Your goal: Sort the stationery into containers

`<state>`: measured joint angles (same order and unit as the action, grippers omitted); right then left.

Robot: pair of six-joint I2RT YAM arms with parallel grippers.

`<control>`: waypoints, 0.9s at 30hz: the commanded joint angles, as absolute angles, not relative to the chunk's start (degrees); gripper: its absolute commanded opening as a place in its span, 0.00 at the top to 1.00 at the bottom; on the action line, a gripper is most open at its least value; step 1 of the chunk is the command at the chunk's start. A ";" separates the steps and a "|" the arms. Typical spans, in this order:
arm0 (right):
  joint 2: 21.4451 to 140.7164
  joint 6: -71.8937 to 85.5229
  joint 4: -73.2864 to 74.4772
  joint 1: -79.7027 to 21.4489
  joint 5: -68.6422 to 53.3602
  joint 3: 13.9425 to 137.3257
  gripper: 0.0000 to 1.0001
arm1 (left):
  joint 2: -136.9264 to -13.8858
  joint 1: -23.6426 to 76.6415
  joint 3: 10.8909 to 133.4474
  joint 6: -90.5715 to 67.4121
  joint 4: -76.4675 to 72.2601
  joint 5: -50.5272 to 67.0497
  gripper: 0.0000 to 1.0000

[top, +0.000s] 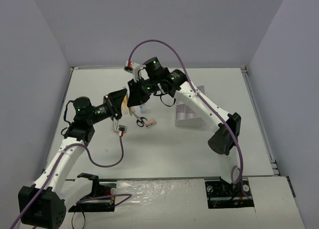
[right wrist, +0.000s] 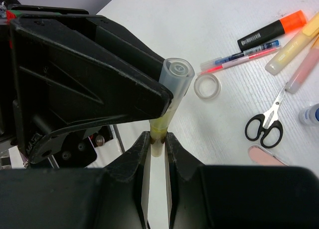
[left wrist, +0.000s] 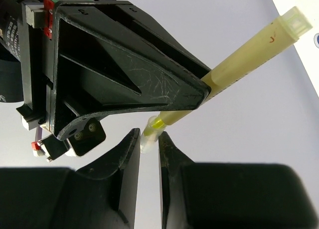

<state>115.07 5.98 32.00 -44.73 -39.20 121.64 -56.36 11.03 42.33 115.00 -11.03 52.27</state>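
White tabletop, grey booth walls: from the near edge your two arms rise and meet in mid-air over the table's middle, sharing one yellow pen. Your left gripper has its jaws pressed onto one thin end of the pen. Your right gripper pinches the pen as well, jaws closed on it. The pen hangs clear of the table, touching nothing but fingers.

This reads as a hand-over, and your right arm stands nearer the tray. To do it cleanly, keep the right pinch firm and open the left jaws alone. Then draw the left arm straight back along the pen's line, so you don't lever it sideways out of the grip. Only then swing.

Past the fingers, the rest lies loose on the table: scissors, pink eraser just beside their handles, blue-capped bottle, tape ring, and an orange-capped highlighter among other pens. Farther right sits the white organiser tray, partly hidden behind the right arm. Lower the pen lengthwise into a compartment long enough for it, and release it low.
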 commanded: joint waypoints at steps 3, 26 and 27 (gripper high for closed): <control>111.04 4.60 13.71 -45.12 -35.74 120.72 1.00 | -56.30 15.12 42.98 157.03 -13.24 67.07 0.85; 108.92 4.04 13.21 -44.74 -34.60 117.80 1.00 | -54.99 15.12 41.96 156.97 -12.71 64.38 0.72; 108.81 4.04 13.10 -44.73 -34.54 117.68 1.00 | -54.93 15.12 42.01 156.97 -12.66 64.15 0.72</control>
<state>113.36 4.69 25.50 -44.73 -37.23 116.79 -56.42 12.01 41.69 114.87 -12.73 54.37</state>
